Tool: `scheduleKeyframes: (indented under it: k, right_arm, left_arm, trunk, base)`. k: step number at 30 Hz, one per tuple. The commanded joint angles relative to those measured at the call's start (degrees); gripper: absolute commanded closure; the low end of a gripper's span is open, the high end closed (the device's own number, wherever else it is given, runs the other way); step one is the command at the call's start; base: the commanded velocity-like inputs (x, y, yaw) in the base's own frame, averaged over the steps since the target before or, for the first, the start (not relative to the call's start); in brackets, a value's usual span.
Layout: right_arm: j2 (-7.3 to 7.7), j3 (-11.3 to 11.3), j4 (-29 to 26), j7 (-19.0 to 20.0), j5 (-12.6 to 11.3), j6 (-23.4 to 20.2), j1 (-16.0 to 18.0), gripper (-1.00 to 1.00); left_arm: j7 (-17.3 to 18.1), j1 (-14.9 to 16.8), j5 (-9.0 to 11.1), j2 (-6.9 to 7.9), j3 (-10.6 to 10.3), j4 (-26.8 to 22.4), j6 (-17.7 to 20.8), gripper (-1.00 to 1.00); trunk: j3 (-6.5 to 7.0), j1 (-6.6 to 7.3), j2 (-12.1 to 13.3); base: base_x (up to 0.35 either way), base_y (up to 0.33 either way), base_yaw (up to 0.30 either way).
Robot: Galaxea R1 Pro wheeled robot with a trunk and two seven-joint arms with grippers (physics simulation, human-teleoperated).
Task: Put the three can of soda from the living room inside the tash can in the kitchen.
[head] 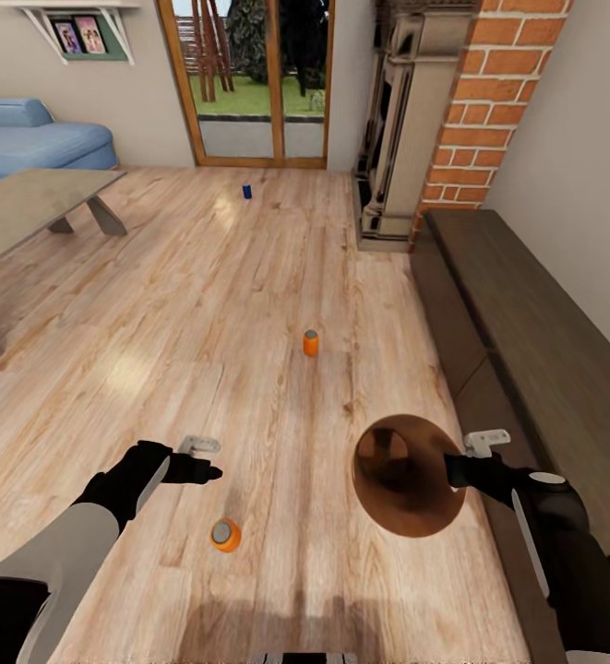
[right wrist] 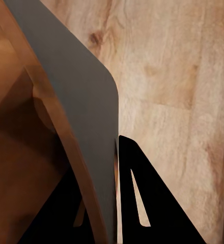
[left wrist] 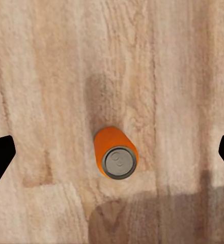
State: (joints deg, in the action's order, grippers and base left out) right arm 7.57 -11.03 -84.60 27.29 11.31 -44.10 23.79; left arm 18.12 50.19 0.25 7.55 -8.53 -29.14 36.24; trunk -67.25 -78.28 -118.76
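While my right gripper [head: 454, 468] pinches the tash can [head: 406, 480] by its rim, I'd drop my left gripper [head: 214, 472], jaws spread wide, straight over the near orange can [left wrist: 115, 152] standing below, centre it, then close mid-body.

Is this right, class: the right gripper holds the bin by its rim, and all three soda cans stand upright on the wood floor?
Yes. The orange can nearest the robot stands upright under the open left gripper, as the head view shows. The right gripper does hold the bin.
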Motion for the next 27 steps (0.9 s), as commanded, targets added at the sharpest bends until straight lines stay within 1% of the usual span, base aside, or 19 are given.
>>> scheduleKeyframes:
  k: [1,17,18,20,21,23,27]
  right_arm:
    - [0.01,0.0,0.0,0.4,-0.9,-0.2,0.0,1.0]
    - [-0.15,0.1,0.0,0.4,-0.9,-0.2,0.0,1.0]
    - [-0.03,0.1,-0.2,0.3,-0.6,-0.3,0.6,1.0]
    - [0.0,0.1,-0.9,0.4,1.1,-0.8,2.8,1.0]
    - [0.0,0.1,-1.8,0.4,2.7,-2.8,4.6,1.0]
    - [0.05,0.2,-3.5,0.7,4.7,-7.4,6.8,1.0]
    - [0.12,0.2,-4.9,1.0,5.6,-10.3,8.6,1.0]
  left_arm:
    - [0.0,0.0,0.0,-0.03,0.0,0.0,0.0,-1.0]
    - [-0.2,0.0,-0.3,-0.31,-0.1,-0.1,-0.1,-1.0]
    - [-0.3,0.0,-0.2,-0.33,-0.2,-0.1,-0.1,-1.0]
    - [-0.4,0.0,-0.2,-0.34,-0.2,-0.1,0.0,-1.0]
    - [-0.4,-0.1,-0.1,-0.34,-0.2,-0.1,0.0,-1.0]
    - [-0.4,0.0,-0.1,-0.47,-0.2,-0.1,0.0,-1.0]
    - [-0.4,0.0,-0.2,-0.55,-0.3,-0.1,0.0,-1.0]
  trunk:
    - [-0.27,-0.22,-0.4]
    - [-4.59,-3.73,-6.8]
    - [-4.86,-3.95,-7.2]
    - [-5.4,-4.39,-8.0]
    - [-5.67,-4.61,-8.4]
    - [-6.2,-5.05,-9.2]
    - [-7.26,-5.93,-10.8]
  base:
    - [0.0,0.0,0.0]
    - [0.0,0.0,0.0]
    - [0.0,0.0,0.0]
    - [0.0,0.0,0.0]
    - [0.0,0.0,0.0]
    - [0.0,0.0,0.0]
    - [0.0,0.0,0.0]
